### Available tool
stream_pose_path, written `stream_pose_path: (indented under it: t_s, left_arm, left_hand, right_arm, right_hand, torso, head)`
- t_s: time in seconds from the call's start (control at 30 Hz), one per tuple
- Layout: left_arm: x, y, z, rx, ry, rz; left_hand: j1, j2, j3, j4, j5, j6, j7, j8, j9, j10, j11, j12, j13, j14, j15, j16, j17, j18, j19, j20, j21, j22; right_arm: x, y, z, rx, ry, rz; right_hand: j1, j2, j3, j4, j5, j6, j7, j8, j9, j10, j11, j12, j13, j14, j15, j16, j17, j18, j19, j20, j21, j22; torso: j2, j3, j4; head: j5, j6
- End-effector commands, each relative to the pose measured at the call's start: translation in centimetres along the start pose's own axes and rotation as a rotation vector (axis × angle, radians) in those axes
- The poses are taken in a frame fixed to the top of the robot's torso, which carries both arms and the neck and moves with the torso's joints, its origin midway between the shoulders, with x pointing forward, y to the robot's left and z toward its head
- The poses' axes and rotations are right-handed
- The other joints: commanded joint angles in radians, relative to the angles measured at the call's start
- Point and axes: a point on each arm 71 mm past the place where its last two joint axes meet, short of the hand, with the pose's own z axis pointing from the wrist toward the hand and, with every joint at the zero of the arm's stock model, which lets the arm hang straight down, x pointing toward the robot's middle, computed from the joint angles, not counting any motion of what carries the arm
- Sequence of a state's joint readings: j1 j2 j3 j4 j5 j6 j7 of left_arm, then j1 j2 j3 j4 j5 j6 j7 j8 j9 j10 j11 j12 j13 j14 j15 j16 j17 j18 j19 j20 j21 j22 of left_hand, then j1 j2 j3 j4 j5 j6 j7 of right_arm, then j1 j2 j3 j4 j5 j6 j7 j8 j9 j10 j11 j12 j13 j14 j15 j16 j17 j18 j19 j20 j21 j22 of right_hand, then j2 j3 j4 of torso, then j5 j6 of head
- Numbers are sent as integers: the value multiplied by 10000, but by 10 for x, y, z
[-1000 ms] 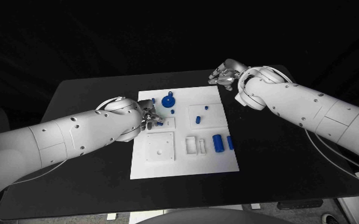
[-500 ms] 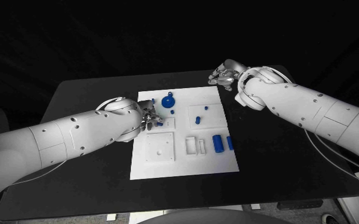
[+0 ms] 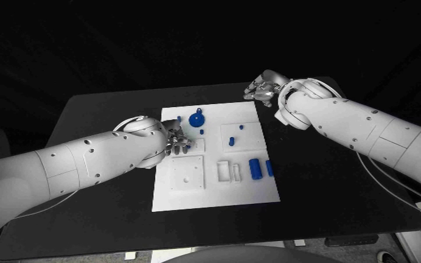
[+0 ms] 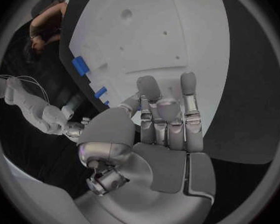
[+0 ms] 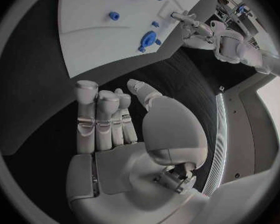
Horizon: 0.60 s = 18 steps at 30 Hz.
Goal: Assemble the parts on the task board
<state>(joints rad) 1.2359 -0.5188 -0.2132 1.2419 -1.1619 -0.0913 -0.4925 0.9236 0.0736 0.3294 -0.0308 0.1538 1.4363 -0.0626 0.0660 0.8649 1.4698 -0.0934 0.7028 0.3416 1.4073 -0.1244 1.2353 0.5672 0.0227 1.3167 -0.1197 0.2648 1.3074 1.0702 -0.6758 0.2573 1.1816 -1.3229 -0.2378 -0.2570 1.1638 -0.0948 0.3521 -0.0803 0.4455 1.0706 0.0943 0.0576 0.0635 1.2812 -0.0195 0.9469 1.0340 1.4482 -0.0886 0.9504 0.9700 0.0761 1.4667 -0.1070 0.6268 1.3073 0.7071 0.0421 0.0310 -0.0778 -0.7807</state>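
The white task board [image 3: 215, 184] lies mid-table. On it are a round blue part with a tab [image 3: 198, 119], small blue pegs [image 3: 232, 140] and two blue cylinders [image 3: 255, 168] near the right edge. My left hand [image 3: 178, 141] hovers over the board's left edge. In the left wrist view its fingers [image 4: 168, 109] are bent over the board [image 4: 177, 30], thumb tucked against them. A small blue piece [image 4: 106, 103] shows by the thumb; whether it is held is unclear. My right hand [image 3: 261, 87] is off the board's far right corner, fingers [image 5: 99, 119] curled, nothing in it.
A square white plate with small holes [image 3: 187, 171] and white slotted blocks [image 3: 229, 170] sit on the board's near half. Black table [image 3: 333, 184] surrounds the board on all sides. The right wrist view shows the round blue part [image 5: 149, 37] and my left hand [image 5: 190, 22] beyond it.
My left hand has barely moved. The right hand and the parts have not moved.
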Motion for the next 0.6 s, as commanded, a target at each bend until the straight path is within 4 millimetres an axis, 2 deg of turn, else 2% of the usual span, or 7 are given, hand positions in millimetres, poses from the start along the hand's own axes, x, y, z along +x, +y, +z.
stream_pose_path:
  t_s: [0.03,0.33,0.47,0.5,0.53,0.6]
  left_arm:
    - [2,0,0,-23,121,56]
    - [0,1,1,-69,55,19]
    - [0,3,1,-109,-12,-17]
    - [-1,3,1,-122,-34,-30]
    - [-1,3,1,-136,-56,-42]
    - [-1,4,1,-156,-94,-64]
  left_hand:
    - [-30,-127,7,68,-51,36,3,23,13,444,-18,24,-18,1,-101,-54,-12,1,54,-4,12,162]
    - [27,-175,0,94,-54,18,3,24,17,443,-30,6,-47,-4,-109,-82,-51,-12,66,-20,-5,161]
    - [-3,-270,-69,147,-125,-3,1,23,23,444,-37,-7,-69,-6,-118,-99,-78,-24,75,-36,-17,160]
    - [-60,-323,-150,226,-557,1,-1,25,26,444,-41,-14,-78,-8,-121,-109,-91,-26,77,-40,-22,159]
    - [-187,-486,-315,357,-958,14,-3,28,30,445,-42,-17,-85,-8,-123,-115,-100,-29,79,-41,-28,157]
    - [-346,-871,-583,654,-1051,37,-2,30,32,445,-45,-22,-105,-13,-137,-128,-113,-35,85,-56,-41,155]
  right_arm:
    - [1,1,0,-71,45,15]
    - [1,0,0,-65,47,15]
    - [1,0,0,-59,48,14]
    - [1,0,0,-56,48,14]
    - [1,0,0,-52,48,14]
    - [1,-1,0,-47,47,14]
  right_hand:
    - [-98,7,17,-16,39,-7,14,43,-2,-77,-9,-66,-13,-8,19,-35,-11,54,477,7,-31,736]
    - [-98,7,17,-16,39,-7,14,43,-2,-77,-9,-66,-13,-8,19,-35,-11,54,477,7,-31,736]
    - [-98,7,17,-16,39,-7,14,43,-2,-77,-9,-66,-13,-8,19,-35,-11,54,477,7,-31,736]
    - [-98,7,17,-16,39,-7,14,43,-2,-77,-9,-66,-13,-8,19,-35,-11,54,477,7,-31,736]
    - [-98,7,17,-16,39,-7,14,43,-2,-77,-9,-66,-13,-8,19,-35,-11,54,477,7,-31,736]
    - [-98,7,17,-16,39,-7,14,43,-2,-77,-9,-66,-13,-8,19,-35,-11,54,477,7,-31,736]
  torso:
    - [-3,-1,-4]
    - [-2,-2,1]
    - [1,-1,-2]
    - [1,-3,-2]
    - [1,-3,-2]
    - [1,-4,-2]
  head:
    - [-5,0]
    - [-5,4]
    - [-2,2]
    - [0,3]
    - [0,3]
    - [3,11]
